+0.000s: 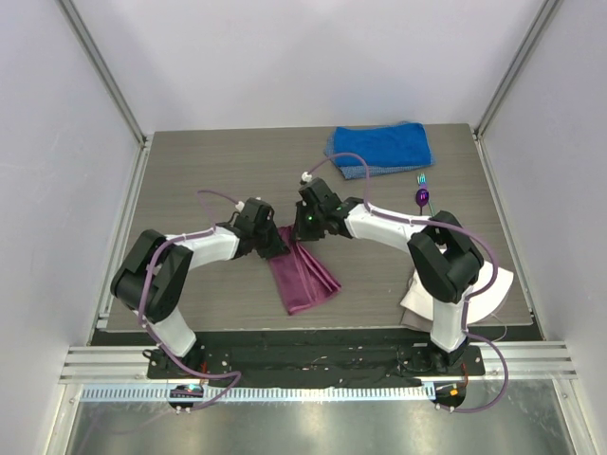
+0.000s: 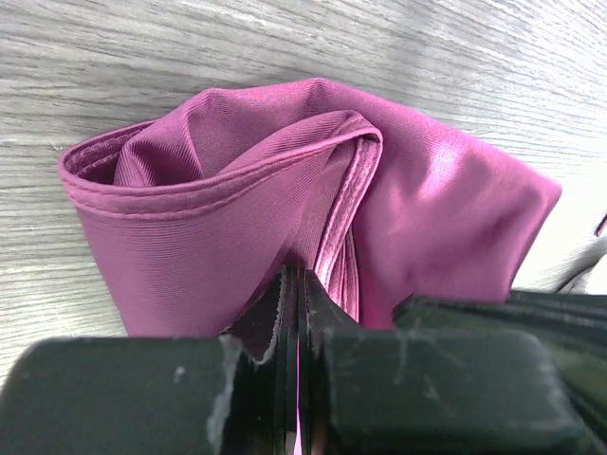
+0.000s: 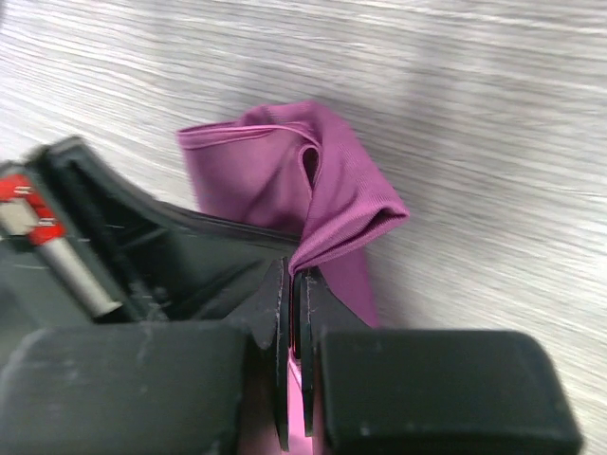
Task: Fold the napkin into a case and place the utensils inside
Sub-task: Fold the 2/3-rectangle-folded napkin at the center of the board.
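Note:
The magenta-purple napkin (image 1: 303, 273) lies folded into a narrow strip at the table's middle front, its far end lifted. My left gripper (image 1: 276, 243) is shut on that far end, with bunched folds of the napkin (image 2: 313, 199) in front of its jaws. My right gripper (image 1: 305, 237) is shut on the same end from the right, pinching a fold of the napkin (image 3: 327, 204). The two grippers are close together. The purple spoon (image 1: 422, 198) and the teal fork (image 1: 422, 178) lie at the back right, just below the blue towel.
A thick blue towel (image 1: 379, 147) lies at the back right. A white cloth (image 1: 469, 289) lies at the front right under the right arm. Grey walls and metal posts enclose the table on three sides.

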You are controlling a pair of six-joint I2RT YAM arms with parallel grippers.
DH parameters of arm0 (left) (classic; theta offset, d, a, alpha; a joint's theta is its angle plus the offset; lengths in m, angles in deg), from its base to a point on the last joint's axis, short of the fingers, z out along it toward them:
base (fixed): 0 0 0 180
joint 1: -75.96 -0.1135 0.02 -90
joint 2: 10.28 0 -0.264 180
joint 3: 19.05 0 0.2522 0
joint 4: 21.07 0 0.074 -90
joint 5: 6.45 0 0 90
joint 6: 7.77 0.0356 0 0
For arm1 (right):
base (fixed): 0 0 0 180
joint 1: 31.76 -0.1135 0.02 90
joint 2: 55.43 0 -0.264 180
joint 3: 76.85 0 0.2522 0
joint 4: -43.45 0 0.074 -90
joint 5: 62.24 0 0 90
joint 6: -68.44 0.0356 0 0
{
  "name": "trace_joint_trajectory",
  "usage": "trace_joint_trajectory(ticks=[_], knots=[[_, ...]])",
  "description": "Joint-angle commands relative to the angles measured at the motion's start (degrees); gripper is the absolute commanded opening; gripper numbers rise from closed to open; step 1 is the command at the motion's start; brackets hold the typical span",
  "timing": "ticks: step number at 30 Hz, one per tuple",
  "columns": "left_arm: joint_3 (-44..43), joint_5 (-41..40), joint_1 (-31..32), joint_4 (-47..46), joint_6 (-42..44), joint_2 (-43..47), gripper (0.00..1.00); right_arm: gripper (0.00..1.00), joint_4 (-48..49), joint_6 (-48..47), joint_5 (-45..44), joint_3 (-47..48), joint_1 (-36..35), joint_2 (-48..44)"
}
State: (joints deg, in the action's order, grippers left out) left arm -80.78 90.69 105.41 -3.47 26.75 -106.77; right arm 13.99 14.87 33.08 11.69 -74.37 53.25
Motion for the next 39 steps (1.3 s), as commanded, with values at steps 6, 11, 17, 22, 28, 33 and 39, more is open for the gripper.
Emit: trace_joint_trajectory(ticks=[6,11,17,22,28,33,39], knots=[[1.91,-0.72,0.17,-0.41,0.02,0.86,0.0,0.01,9.73,12.97,3.29,-1.66,-0.9,1.18],[2.7,-0.28,0.17,-0.67,0.11,2.97,0.0,0.01,10.43,14.72,2.06,-3.24,-0.98,1.09],[2.88,1.03,0.17,-1.11,0.2,3.94,0.0,0.01,19.3,21.75,2.76,-9.74,-1.07,0.21],[3.67,0.69,0.17,0.73,1.34,9.81,0.06,0.01,21.68,21.51,1.88,-11.77,-1.16,-1.19],[3.05,-2.38,-0.01,9.25,2.22,16.15,0.1,0.01,13.44,11.85,1.1,-6.86,-1.51,-0.58],[2.62,-4.42,-2.73,12.07,3.45,17.3,0.09,0.01,4.3,0.85,-4.07,-1.58,-3.17,1.0],[-0.19,-2.31,-5.1,12.51,5.12,14.93,0.07,0.01,-2.91,-9.77,-10.68,4.66,-5.46,3.11]])
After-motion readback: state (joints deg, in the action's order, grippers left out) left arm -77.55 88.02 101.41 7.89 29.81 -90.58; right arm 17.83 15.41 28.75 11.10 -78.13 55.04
